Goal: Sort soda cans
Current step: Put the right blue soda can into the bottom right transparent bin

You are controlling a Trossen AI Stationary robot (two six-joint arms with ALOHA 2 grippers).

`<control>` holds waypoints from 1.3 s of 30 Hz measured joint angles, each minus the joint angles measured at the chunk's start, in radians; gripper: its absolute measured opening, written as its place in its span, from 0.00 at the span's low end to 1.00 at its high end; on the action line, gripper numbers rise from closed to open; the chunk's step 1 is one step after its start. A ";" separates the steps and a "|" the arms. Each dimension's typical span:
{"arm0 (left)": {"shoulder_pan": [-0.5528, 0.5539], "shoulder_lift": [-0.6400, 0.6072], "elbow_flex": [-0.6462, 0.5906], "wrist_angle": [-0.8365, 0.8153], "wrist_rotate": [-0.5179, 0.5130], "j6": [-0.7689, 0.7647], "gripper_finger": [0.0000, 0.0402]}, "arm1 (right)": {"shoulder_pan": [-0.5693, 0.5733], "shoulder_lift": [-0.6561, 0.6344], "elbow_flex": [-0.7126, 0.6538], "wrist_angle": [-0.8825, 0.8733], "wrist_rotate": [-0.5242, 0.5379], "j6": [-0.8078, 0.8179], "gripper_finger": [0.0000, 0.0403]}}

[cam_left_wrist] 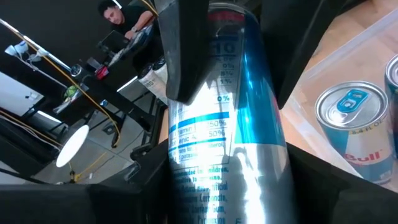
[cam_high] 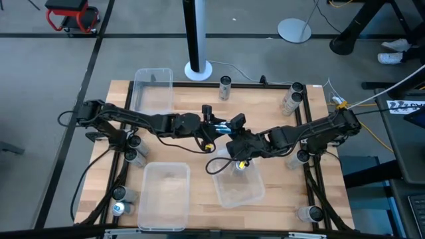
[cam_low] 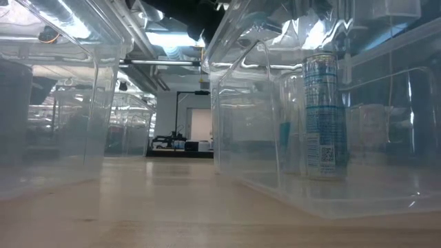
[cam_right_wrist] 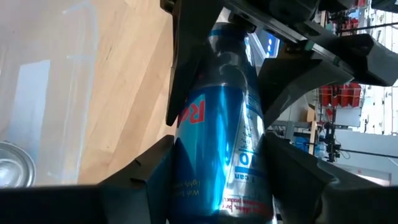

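Mid-worktop, the left gripper [cam_high: 214, 126] and right gripper [cam_high: 234, 133] both clamp one blue can [cam_high: 221, 125], so one should release before the other pulls away.

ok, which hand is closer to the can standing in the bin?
Right. Right hand, holding another can, sits beside the standing can at the bin; left hand is close by too, mid-table.

Bright overhead light, glaring plastic

A blue and silver soda can [cam_left_wrist: 357, 134] standing in a clear bin [cam_left_wrist: 373, 37] reads "Red Bull", partly cut off.
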 joint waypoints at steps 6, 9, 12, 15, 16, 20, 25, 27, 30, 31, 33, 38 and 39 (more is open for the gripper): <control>0.000 -0.005 0.000 -0.003 0.001 0.001 0.55 | 0.000 -0.001 0.000 -0.002 -0.006 -0.015 0.60; -0.003 -0.016 0.000 -0.009 0.009 -0.002 0.55 | 0.020 -0.019 0.000 -0.013 -0.024 -0.030 0.65; -0.003 -0.033 -0.002 -0.038 0.004 -0.003 0.55 | 0.057 -0.055 0.002 -0.021 -0.019 -0.052 0.69; -0.002 -0.053 -0.002 -0.048 0.000 -0.015 0.55 | 0.090 -0.087 0.002 -0.036 -0.010 -0.052 0.70; -0.003 -0.058 -0.002 -0.057 0.001 -0.018 0.55 | 0.104 -0.096 0.002 -0.046 -0.004 -0.052 0.70; 0.001 -0.099 -0.038 -0.038 0.075 -0.038 0.55 | 0.150 -0.144 0.002 -0.113 0.004 -0.024 0.70; 0.025 -0.205 -0.202 0.178 0.277 -0.066 0.55 | 0.212 -0.164 0.000 -0.236 0.110 0.105 0.70; 0.035 -0.236 -0.273 0.302 0.359 -0.100 0.55 | 0.223 -0.165 -0.019 -0.246 0.176 0.135 0.70; 0.053 -0.270 -0.359 0.471 0.482 -0.162 0.55 | 0.224 -0.165 -0.063 -0.212 0.224 0.138 0.70; 0.056 -0.273 -0.375 0.523 0.512 -0.182 0.55 | 0.223 -0.164 -0.077 -0.179 0.241 0.128 0.70; 0.059 -0.277 -0.401 0.578 0.547 -0.212 0.55 | 0.211 -0.164 -0.106 -0.062 0.253 0.037 0.70; 0.057 -0.275 -0.407 0.585 0.555 -0.227 0.55 | 0.201 -0.163 -0.121 0.248 0.184 -0.352 0.70; 0.057 -0.276 -0.407 0.582 0.557 -0.227 0.55 | 0.200 -0.163 -0.121 0.308 0.164 -0.419 0.70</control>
